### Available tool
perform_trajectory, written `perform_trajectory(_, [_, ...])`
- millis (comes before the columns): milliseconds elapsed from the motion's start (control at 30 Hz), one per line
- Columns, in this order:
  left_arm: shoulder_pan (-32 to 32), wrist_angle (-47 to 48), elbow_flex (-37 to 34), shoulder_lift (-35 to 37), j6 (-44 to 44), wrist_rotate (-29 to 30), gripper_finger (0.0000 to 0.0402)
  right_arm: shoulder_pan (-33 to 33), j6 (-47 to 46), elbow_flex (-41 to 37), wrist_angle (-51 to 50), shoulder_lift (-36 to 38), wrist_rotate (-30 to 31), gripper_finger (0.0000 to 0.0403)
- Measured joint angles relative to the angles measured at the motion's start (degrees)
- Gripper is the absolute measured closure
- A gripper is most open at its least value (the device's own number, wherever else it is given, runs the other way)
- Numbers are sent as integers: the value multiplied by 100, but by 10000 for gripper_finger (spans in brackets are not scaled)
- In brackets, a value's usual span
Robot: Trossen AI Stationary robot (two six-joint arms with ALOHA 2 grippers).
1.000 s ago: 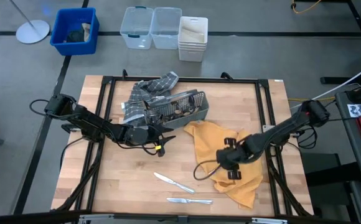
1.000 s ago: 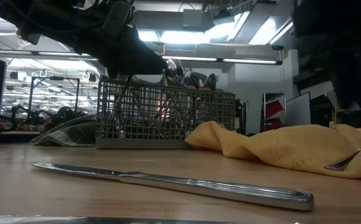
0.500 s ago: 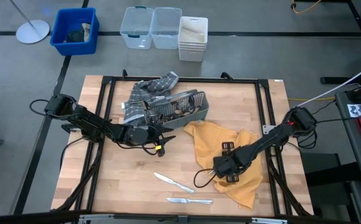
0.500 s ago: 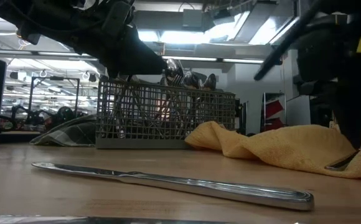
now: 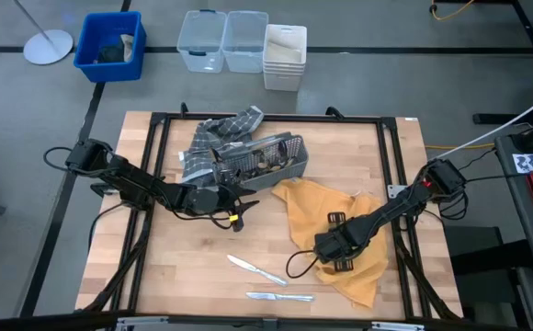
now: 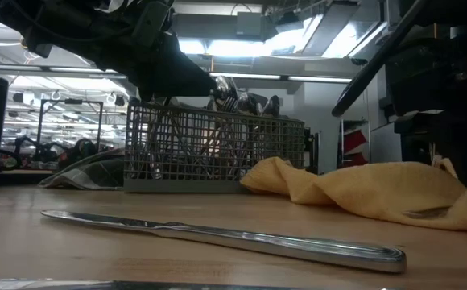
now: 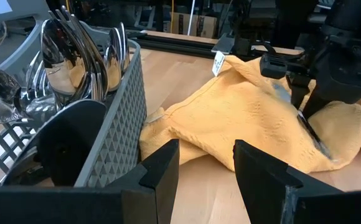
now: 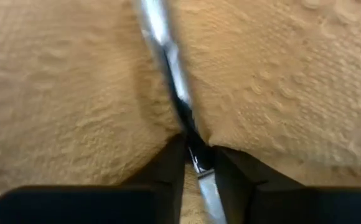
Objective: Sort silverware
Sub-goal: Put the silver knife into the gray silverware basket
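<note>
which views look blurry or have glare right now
Right wrist view: the yellow cloth and the silver utensil are soft, too close to focus. Low view: ceiling lights blow out behind the mesh caddy, and the near knife blurs at the bottom edge. High view: evenly lit.

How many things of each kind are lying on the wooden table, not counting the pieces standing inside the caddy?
Knives lying bare on the wood: 2
Silverware piece on the yellow cloth, kind unclear: 1
Cloths: 2, yellow and grey plaid
Mesh caddy: 1
Total: 6
</note>
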State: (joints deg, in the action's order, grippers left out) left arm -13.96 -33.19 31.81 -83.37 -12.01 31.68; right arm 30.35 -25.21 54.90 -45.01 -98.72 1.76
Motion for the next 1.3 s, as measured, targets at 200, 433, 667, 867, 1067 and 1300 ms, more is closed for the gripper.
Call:
perform_trajectory(200, [0, -4, 0, 0, 0, 0, 260, -1, 2, 126, -65, -13, -92, 373])
perform_trajectory(433, [0, -3, 0, 1, -57, 0, 260, 0, -4, 589, -605, -34, -134, 355])
perform_trajectory(667, [2, -100, 0, 0, -501, -123, 260, 0, 14, 1022, -1129, -32, -19, 366])
perform_trajectory(867, [-69, -539, 0, -156, -730, -399, 260, 0, 18, 1319, -1245, -23, 308, 362])
perform_trajectory(1067, [-204, -1319, 10, -653, -723, -474, 260, 0, 20, 1637, -1517, -21, 321, 360])
perform_trajectory(1300, [-308, -2020, 247, -1372, -730, -569, 260, -48, 17, 1954, -1631, -12, 523, 360])
